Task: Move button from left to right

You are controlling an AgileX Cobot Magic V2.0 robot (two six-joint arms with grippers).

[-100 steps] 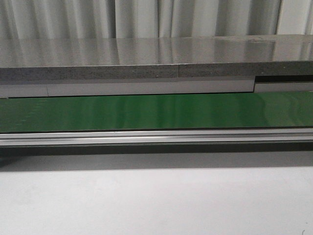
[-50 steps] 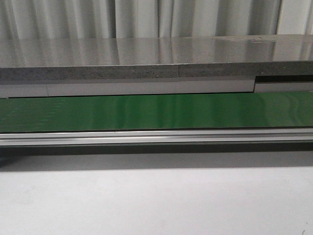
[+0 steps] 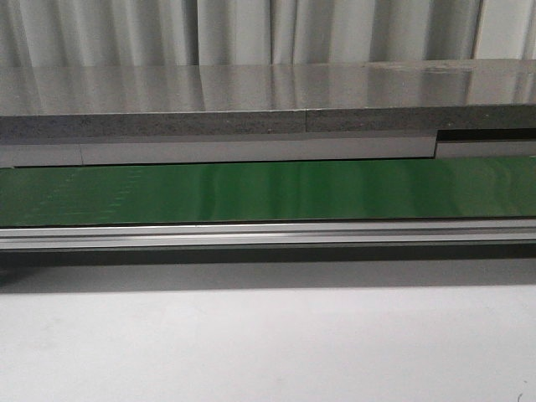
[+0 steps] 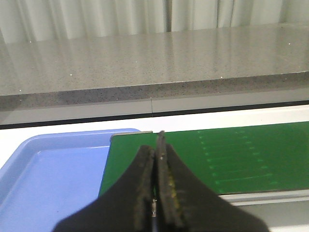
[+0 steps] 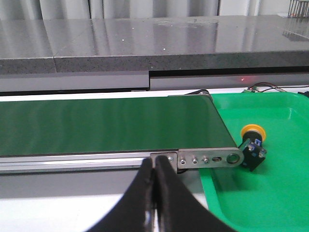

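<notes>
A green belt (image 3: 268, 191) runs as a wide band across the middle of the front view, edged below by a silver rail (image 3: 268, 234) and backed above by a long grey speckled counter (image 3: 251, 96), with pale curtains (image 3: 251, 29) along the top of the frame and a plain white table (image 3: 268, 343) filling the lower third; neither arm appears in this view. In the left wrist view the left gripper (image 4: 157, 137) rises from the bottom centre as two dark fingers pressed flat together, nothing between them. Behind it, a blue tray (image 4: 48, 169) fills the lower left of the frame, just beside the end of the belt (image 4: 231, 154), which fills the lower right. In the right wrist view the right gripper (image 5: 155, 163) also stands at bottom centre, its fingers closed on each other and holding nothing. The belt (image 5: 106, 125) crosses the middle left of that frame and ends at a metal bracket (image 5: 207, 158) with a row of holes. A green tray (image 5: 270, 203) takes up the lower right. The button (image 5: 253, 147) lies inside this tray at middle right, tipped on its side, just beside the bracket's end, its yellow ring pointing to the upper left and its black body towards the lower right.
</notes>
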